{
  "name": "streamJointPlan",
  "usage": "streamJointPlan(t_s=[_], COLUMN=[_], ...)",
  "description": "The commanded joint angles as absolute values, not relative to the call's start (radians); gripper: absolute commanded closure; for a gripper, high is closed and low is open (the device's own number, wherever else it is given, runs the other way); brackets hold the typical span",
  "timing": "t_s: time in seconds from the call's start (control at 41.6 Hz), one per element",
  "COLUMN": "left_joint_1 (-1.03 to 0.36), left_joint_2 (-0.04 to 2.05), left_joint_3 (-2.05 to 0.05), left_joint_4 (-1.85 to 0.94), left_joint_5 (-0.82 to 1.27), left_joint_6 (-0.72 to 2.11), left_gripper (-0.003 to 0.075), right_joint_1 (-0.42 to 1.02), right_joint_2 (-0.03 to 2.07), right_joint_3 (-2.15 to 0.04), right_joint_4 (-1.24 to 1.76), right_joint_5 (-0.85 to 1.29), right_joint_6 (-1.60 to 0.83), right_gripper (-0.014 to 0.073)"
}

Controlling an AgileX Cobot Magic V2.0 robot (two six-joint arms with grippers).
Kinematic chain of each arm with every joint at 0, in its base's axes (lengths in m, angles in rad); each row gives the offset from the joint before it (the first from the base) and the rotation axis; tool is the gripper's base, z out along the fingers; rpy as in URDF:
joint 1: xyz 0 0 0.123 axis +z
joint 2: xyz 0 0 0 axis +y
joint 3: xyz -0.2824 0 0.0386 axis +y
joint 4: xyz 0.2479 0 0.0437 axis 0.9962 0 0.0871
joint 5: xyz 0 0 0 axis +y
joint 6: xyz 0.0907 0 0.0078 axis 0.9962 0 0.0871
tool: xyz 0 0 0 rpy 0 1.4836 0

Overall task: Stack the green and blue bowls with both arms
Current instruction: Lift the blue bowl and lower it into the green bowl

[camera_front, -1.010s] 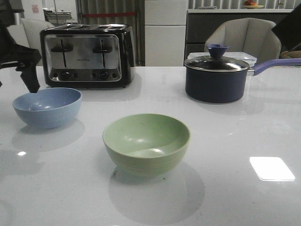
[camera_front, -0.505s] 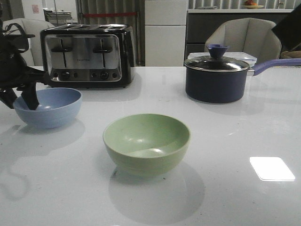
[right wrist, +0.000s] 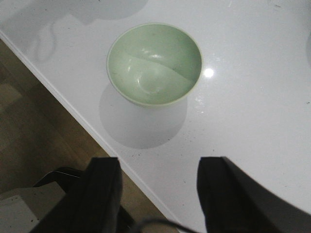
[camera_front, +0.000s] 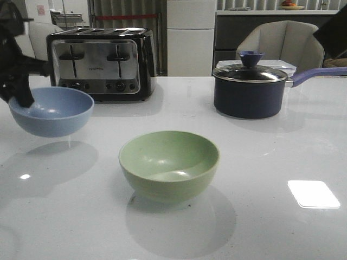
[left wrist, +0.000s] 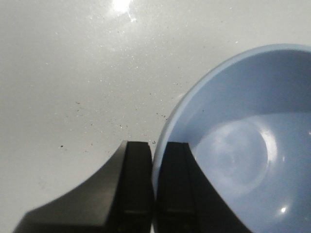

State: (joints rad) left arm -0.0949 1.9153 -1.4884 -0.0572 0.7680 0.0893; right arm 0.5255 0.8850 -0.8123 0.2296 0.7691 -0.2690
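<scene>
1. At the far left of the white table, left black gripper (camera_front: 21, 95) pinching the rim of the round pale blue matte bowl (camera_front: 51, 111), one finger inside and one outside.
2. Seen close in the left wrist view: two black fingers (left wrist: 137, 184) nearly shut, with only the thin wall of the pale blue bowl (left wrist: 243, 145) between them.
3. Lifted clear of the shiny white table (camera_front: 260, 162), bowl hanging in the air with its soft shadow below it on the tabletop.
4. Tipped a little, with the gripped side higher.
5. Just behind that bowl, standing at the back of the table, a black and silver four-slot toaster (camera_front: 100, 62).
6. Nearer the front and middle of the table, well apart from the blue one, a round pale green matte bowl (camera_front: 169, 165) sitting upright, nothing in it.
7. From the right wrist view, right black gripper (right wrist: 158, 189) spread wide open, holding nothing.
8. Up high and off to the side of the green bowl (right wrist: 154, 63), not touching it, close to the table edge with brown floor beyond.
9. At the back right, a dark navy saucepan (camera_front: 249, 92) with a glass lid, blue knob and long purple handle.
</scene>
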Motion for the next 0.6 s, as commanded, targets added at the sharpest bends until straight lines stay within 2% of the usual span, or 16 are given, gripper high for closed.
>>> streamJointPlan(t_s=[0.0, 0.264, 0.577], left_joint_1=[-0.128, -0.269, -0.486], left_joint_2=[1.763, 1.596, 1.581], left_joint_3=[-1.518, -1.518, -1.518], left_joint_4=[-0.066, -0.115, -0.119], left_joint_5=[0.776, 0.898, 0.935], left_joint_6=[0.101, 0.103, 0.103], left_gripper=[0.0627, 0.0627, 0.0627], right_joint_1=[0.529, 0.529, 0.529], right_joint_2=[0.873, 0.873, 0.873], right_joint_3=[-0.841, -0.841, -0.841], right_joint_4=[0.236, 0.236, 0.236], right_joint_5=[0.71, 0.71, 0.71], right_joint_6=[-0.279, -0.279, -0.279], right_gripper=[0.0127, 0.0127, 0.0127])
